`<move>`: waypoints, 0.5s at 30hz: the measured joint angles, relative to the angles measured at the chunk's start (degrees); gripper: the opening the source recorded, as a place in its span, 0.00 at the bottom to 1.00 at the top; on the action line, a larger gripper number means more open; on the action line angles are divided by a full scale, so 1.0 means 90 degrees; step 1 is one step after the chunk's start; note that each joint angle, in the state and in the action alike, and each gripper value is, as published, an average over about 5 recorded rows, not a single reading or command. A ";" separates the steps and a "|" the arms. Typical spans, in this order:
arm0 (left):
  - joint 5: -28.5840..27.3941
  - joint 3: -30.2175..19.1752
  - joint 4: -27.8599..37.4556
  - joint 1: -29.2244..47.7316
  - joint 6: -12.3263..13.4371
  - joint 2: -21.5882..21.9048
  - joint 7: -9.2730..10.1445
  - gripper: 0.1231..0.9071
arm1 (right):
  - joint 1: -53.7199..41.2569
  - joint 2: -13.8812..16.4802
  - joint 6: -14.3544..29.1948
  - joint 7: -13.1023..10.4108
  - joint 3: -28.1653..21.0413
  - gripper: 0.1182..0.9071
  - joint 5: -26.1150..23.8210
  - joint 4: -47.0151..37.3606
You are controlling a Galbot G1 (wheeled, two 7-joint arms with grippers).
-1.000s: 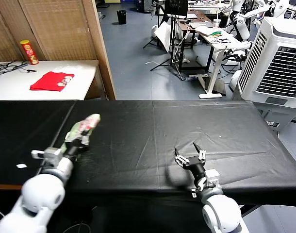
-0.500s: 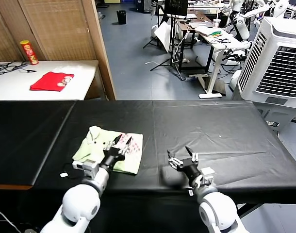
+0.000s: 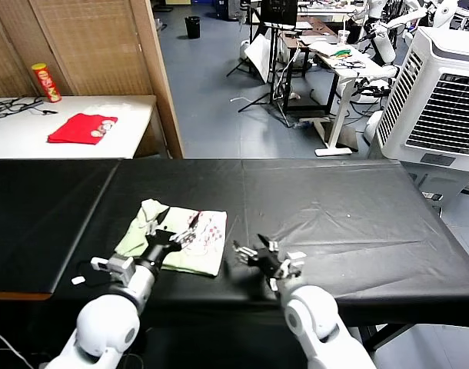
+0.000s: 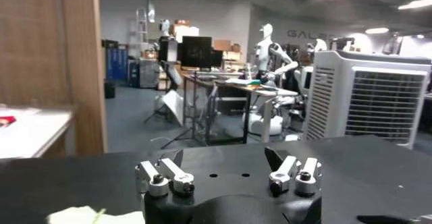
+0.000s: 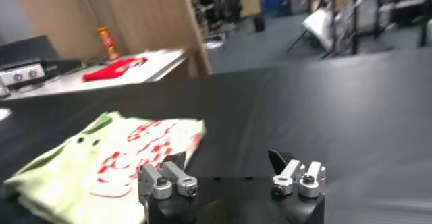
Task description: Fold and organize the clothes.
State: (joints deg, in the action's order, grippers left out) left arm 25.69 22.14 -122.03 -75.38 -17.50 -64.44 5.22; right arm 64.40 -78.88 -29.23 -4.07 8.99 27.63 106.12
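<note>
T-shirt (image 3: pixel 177 238) lay folded on desk (image 3: pixel 357 215). Left pincer (image 3: pixel 171 231) over it, right pincer (image 3: pixel 263 254) beside; both wide open, empty. Next, prob.: tidy placement.

A black-covered table (image 3: pixel 357 207) bears the folded pale green T-shirt (image 3: pixel 181 238).

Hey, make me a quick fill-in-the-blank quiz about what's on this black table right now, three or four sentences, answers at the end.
1. The pale green T-shirt lies on the ____ table.
2. The left pincer is over the T-shirt with its jaws ____.
3. The print showing on the T-shirt is ____ and white.
4. The right pincer is open and holds ____.

Missing words: black; open; red; nothing
</note>
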 joint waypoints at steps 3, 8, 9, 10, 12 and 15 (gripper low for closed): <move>0.0006 0.0130 -0.0049 -0.0094 0.0012 0.0031 0.0062 0.86 | -0.0262 -0.0142 -0.0037 -0.0005 -0.0213 0.86 0.0146 -0.0373; 0.0026 0.0351 -0.0148 -0.0233 0.0020 0.0072 0.0111 0.86 | -0.0590 -0.0323 -0.0040 0.0025 -0.0474 0.71 0.0279 -0.0834; 0.0027 0.0400 -0.0170 -0.0268 0.0022 0.0075 0.0112 0.86 | -0.0641 -0.0352 -0.0038 0.0030 -0.0513 0.66 0.0297 -0.0906; 0.0027 0.0449 -0.0192 -0.0303 0.0025 0.0076 0.0112 0.86 | -0.0687 -0.0377 -0.0035 0.0036 -0.0550 0.62 0.0314 -0.0971; 0.0021 0.0544 -0.0233 -0.0373 0.0034 0.0071 0.0112 0.86 | -0.0756 -0.0407 -0.0031 0.0051 -0.0604 0.51 0.0340 -0.1071; 0.0005 0.0685 -0.0285 -0.0478 0.0060 0.0046 0.0112 0.86 | -0.0814 -0.0416 -0.0028 0.0085 -0.0658 0.34 0.0357 -0.1149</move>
State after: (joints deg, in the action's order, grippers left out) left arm 25.73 28.31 -124.60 -79.68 -16.96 -64.03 6.23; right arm 57.07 -82.63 -29.48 -3.31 3.07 30.84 95.78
